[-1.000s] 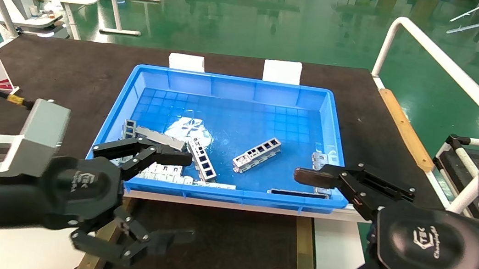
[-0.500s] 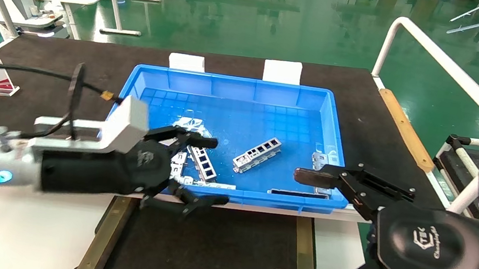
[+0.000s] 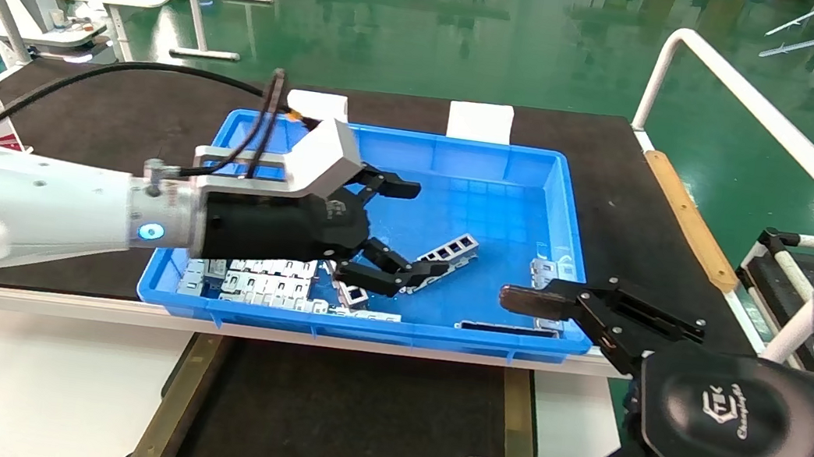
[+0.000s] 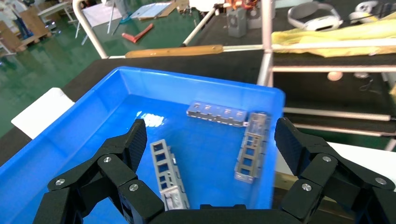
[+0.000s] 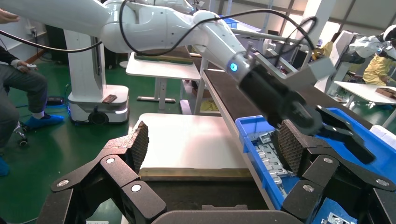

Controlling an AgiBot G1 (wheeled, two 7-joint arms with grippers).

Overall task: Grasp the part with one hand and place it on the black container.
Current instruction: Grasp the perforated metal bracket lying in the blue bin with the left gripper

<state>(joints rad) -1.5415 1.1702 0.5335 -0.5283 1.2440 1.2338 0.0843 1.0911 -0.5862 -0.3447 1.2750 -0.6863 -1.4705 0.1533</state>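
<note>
The part [image 3: 453, 248], a silver channel bracket with a row of windows, lies in the middle of the blue bin [image 3: 569, 226]. My left gripper [image 3: 405, 227] is open above the bin, just left of the part, and its lower finger [image 3: 401, 271] covers the part's near end. In the left wrist view the part [image 4: 164, 168] lies by one fingertip of the open gripper [image 4: 211, 140]. The black container [image 3: 349, 425], with tan rails, lies in front of the bin. My right gripper [image 3: 509, 387] is open and empty at the lower right; its own view [image 5: 215, 142] looks over the container [image 5: 187, 198].
More windowed brackets lie in the bin, one by the front wall [image 4: 252, 144] and one at the front left [image 3: 348, 288]. Flat silver plates [image 3: 266, 285] fill the front left corner. A white rail [image 3: 767, 119] stands at the right. Two white blocks [image 3: 479, 121] sit behind the bin.
My left arm has swung from the bin's front left, down and to the right, over the bin beside the part. The gripper stayed open. The right arm has not moved.
</note>
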